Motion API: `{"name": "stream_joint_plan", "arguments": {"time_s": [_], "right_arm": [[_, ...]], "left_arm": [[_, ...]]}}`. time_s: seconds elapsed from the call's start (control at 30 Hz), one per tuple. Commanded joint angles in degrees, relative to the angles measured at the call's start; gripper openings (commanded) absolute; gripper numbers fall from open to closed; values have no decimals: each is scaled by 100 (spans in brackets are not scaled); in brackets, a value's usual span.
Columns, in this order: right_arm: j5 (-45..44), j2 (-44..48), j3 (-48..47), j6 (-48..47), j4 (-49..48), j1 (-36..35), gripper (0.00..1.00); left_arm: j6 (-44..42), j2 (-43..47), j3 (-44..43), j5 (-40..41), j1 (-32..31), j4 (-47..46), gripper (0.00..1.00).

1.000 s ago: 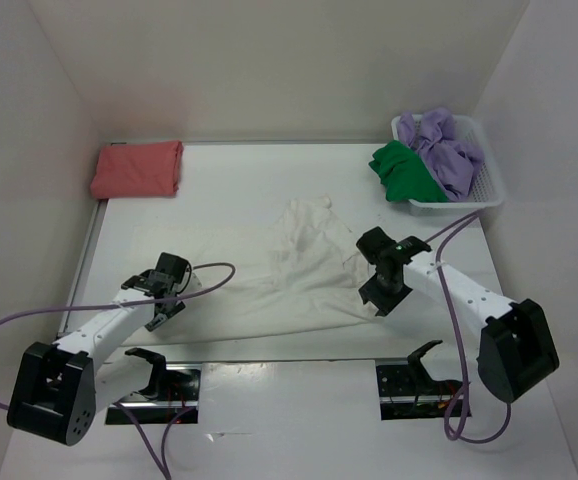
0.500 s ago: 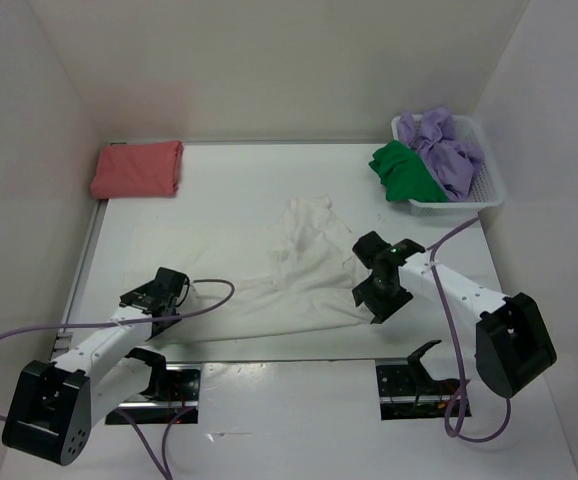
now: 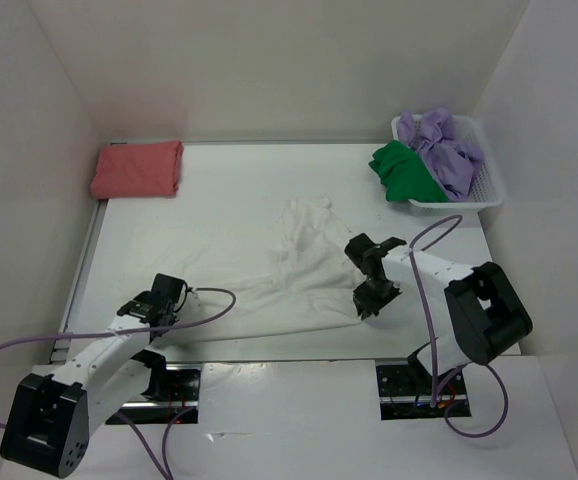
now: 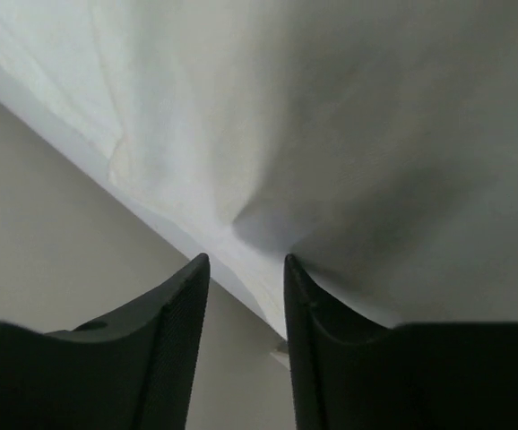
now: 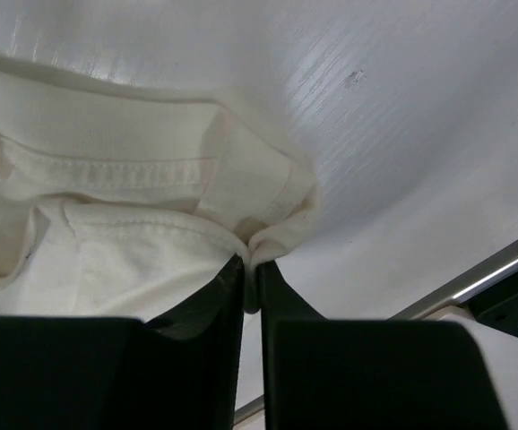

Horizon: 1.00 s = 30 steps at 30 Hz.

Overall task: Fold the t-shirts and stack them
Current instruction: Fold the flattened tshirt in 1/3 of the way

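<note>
while the right gripper (image 5: 249, 261) pinches the cream shirt (image 3: 299, 268) at its hem, the left gripper (image 4: 246, 260) straddles its edge, jaws apart.

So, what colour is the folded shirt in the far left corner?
The shirt is salmon-red, best seen in the top view.

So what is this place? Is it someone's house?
Probably a robot test booth, not a house: plain white walls box in a white table, a left arm and right arm are bolted to its near edge, and a cream shirt lies spread for folding.
</note>
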State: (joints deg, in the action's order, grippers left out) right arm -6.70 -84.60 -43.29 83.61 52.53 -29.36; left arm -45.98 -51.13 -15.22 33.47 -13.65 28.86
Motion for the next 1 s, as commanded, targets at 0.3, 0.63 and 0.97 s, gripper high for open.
{"name": "stream_joint_plan", "arguments": {"time_s": [0.3,0.63,0.97], "right_arm": [[669,1383,952,1366,405,-525,0],[785,2026,479,2651,1690,-1774,35],[-427,964,-1706,1607,2165,-2056,92]], "left_arm": [[-842,454,-85,-842,11,716,14],[-1080,1386,-148,-1071,11,1209,41],[-133,1107,-1443,-1070,90,727,84]]}}
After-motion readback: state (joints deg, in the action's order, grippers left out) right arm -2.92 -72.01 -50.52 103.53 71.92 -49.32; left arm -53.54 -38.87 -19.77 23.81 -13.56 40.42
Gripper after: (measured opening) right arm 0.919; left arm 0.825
